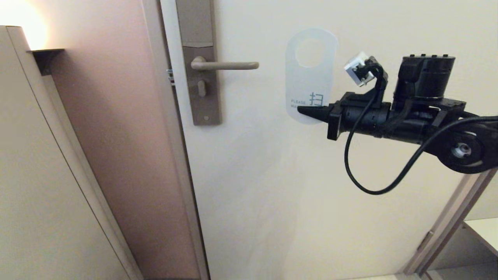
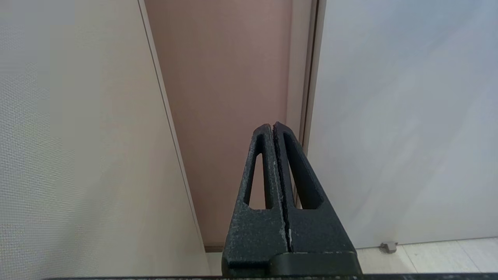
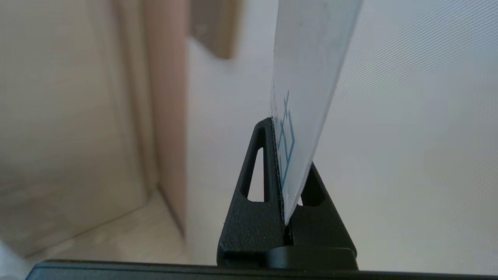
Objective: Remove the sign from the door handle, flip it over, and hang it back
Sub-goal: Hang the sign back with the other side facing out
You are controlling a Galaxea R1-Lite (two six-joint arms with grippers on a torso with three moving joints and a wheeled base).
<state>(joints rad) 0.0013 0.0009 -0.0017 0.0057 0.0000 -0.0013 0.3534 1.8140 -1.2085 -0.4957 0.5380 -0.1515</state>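
Observation:
The sign (image 1: 309, 83) is a white hanger card with an oval hole and faint teal lettering. It is held upright in front of the door, off to the right of the door handle (image 1: 225, 65) and clear of it. My right gripper (image 1: 307, 111) is shut on the sign's lower end, its arm reaching in from the right. The right wrist view shows the sign (image 3: 307, 77) edge-on, pinched between the black fingers (image 3: 253, 175) of that gripper (image 3: 281, 128). My left gripper (image 2: 272, 126) is shut with nothing in it, low down and out of the head view.
The cream door (image 1: 311, 194) fills the middle and right. The tall grey-brown lock plate (image 1: 200, 77) carries the handle beside the door frame (image 1: 171, 155). A beige panel (image 1: 39, 175) stands at the left, with a lit lamp (image 1: 19, 19) above it.

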